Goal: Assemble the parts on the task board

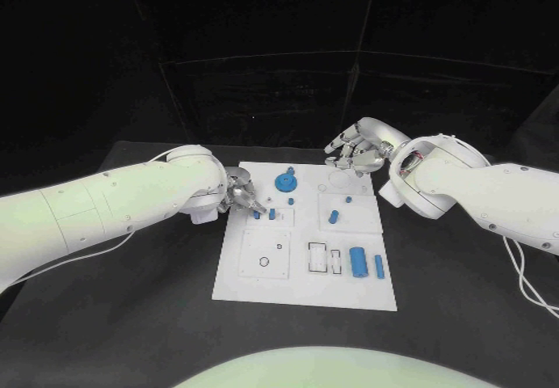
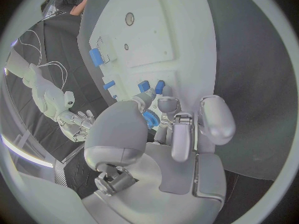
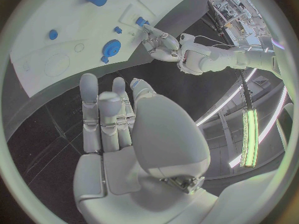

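Observation:
The white task board (image 1: 262, 283) lies mid-table. My left hand (image 1: 242, 200) hovers over its far left part, fingers (image 2: 169, 107) bent down close behind two small blue parts (image 1: 264, 215) (image 2: 151, 86). I see nothing held in it. A blue gear-like part (image 1: 287, 181) (image 3: 112, 47) stands near the board's far edge and shows past the thumb (image 2: 149, 118). My right hand (image 1: 355, 149) (image 3: 115, 119) floats beyond the far edge, fingers part closed and empty. A blue peg (image 1: 334, 216) lies mid-board, and two blue cylinders (image 1: 368, 263) lie at the right.
Cut-outs mark the board: a round hole (image 1: 266, 261) at the near left and rectangular slots (image 1: 324, 259) beside the cylinders. A tiny blue part (image 1: 348, 198) sits near the far right corner. Black table (image 1: 140, 323) surrounds the board.

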